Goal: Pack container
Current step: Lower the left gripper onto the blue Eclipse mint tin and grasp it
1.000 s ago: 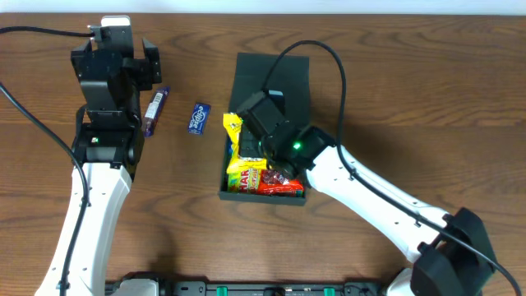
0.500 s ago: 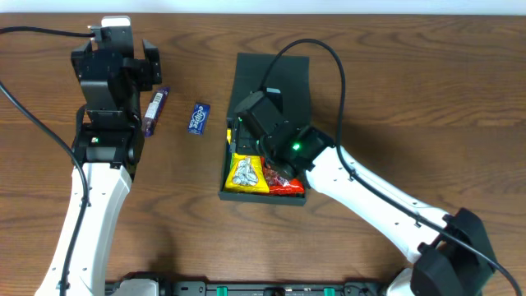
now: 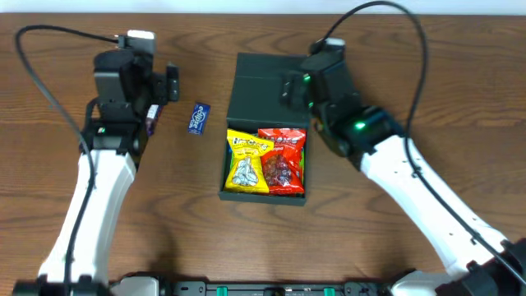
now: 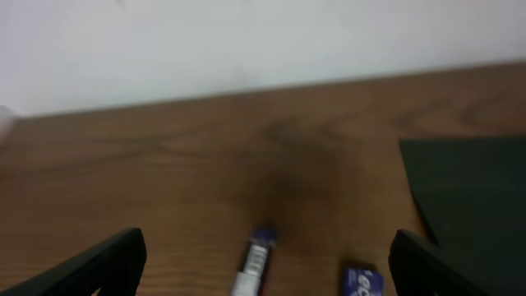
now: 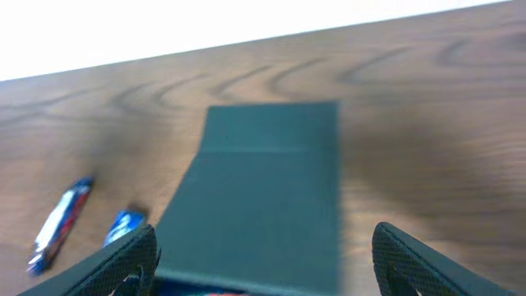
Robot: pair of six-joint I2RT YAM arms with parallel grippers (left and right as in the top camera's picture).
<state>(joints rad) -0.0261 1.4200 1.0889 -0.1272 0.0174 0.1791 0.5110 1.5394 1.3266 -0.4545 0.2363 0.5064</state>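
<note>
Overhead: since the earlier frame the right gripper (image 3: 316, 76) had lifted out of the container (image 3: 267, 86) and sat over the far right edge of its flap lid. The left gripper (image 3: 138, 76) had shifted right, over the purple bar (image 3: 151, 122). The container sat mid-table (image 3: 411, 49), lid laid open away from us. Inside, a yellow packet (image 3: 246, 158) on the left and a red packet (image 3: 282, 160) on the right lay flat, touching side by side. A blue packet (image 3: 197, 118) lay between bar and container.

Left wrist: fingers (image 4: 103, 265) spread wide, nothing between them; we saw the bar and blue packet below, with the lid at right.

Right wrist: fingers (image 5: 123, 259) spread wide, holding nothing; we saw the dark green lid below and the two loose snacks at left.
</note>
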